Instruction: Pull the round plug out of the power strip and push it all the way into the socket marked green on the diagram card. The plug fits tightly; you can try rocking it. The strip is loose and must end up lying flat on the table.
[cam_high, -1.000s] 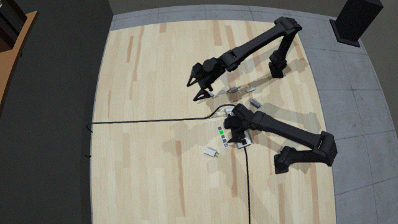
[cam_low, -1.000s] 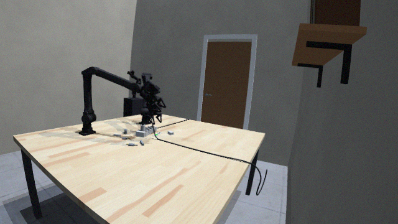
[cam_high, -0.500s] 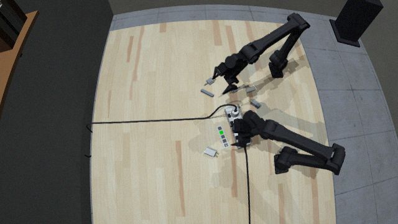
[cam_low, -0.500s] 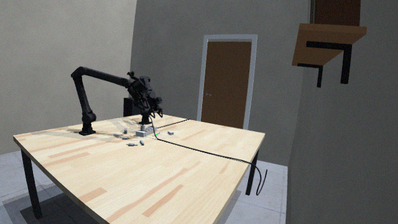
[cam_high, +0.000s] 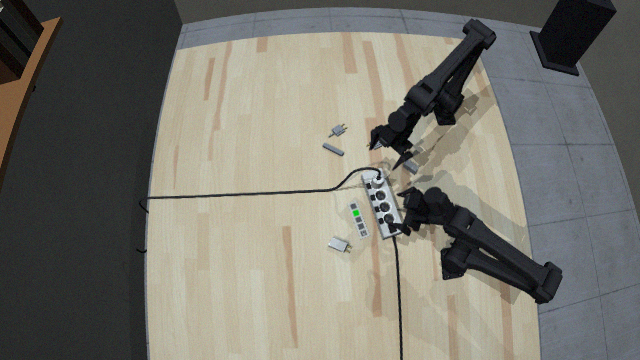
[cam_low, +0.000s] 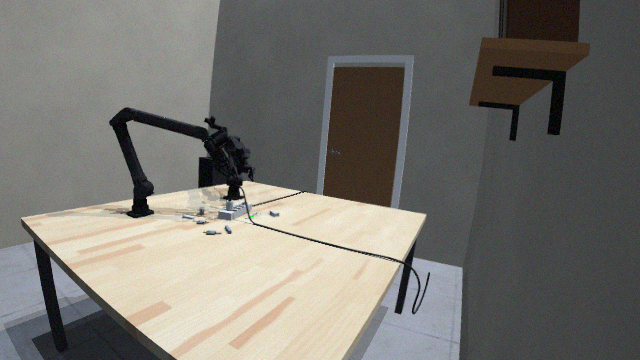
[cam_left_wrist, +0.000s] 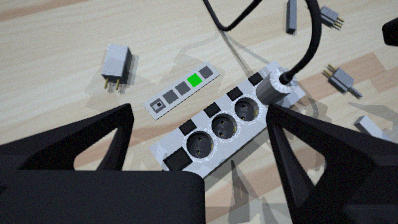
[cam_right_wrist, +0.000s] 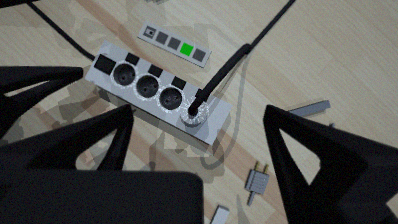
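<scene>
White round plug (cam_high: 378, 181) (cam_low: 229, 205) (cam_left_wrist: 274, 87) (cam_right_wrist: 196, 113): in the end socket of the power strip (cam_high: 387, 235) (cam_low: 226, 215) (cam_left_wrist: 227, 150) (cam_right_wrist: 215, 131), on the right gripper's side. Left gripper (cam_high: 398, 210) (cam_left_wrist: 200, 106) (cam_right_wrist: 79, 73): released, beside the strip. Right gripper (cam_high: 383, 157) (cam_left_wrist: 390, 32) (cam_right_wrist: 199, 107): likewise released, near the plug end. Target, by the green mark on the diagram card (cam_high: 358, 219) (cam_low: 256, 215) (cam_left_wrist: 182, 90) (cam_right_wrist: 174, 42): probably the adjacent socket (cam_high: 380, 195) (cam_left_wrist: 246, 109) (cam_right_wrist: 171, 98). Extraction apparently still to be done. Caution: possible lifting or tipping of the loose strip under a straight pull, because of the tight fit. Brace the body first; rock gently afterwards. Beware of finger contact between the two grippers, due to close working positions. Avoid closing on the black cord (cam_high: 250, 193) (cam_low: 325, 243) (cam_left_wrist: 315, 30) (cam_right_wrist: 225, 70), looped from the plug and routed to the desk edge opposite the arm bases; possible result, a slipped or skewed grasp. Check pin alignment before pressing; otherwise, likely jamming, partial insertion or displacement of the strip. Confirm flat seating on the desk before release.
</scene>
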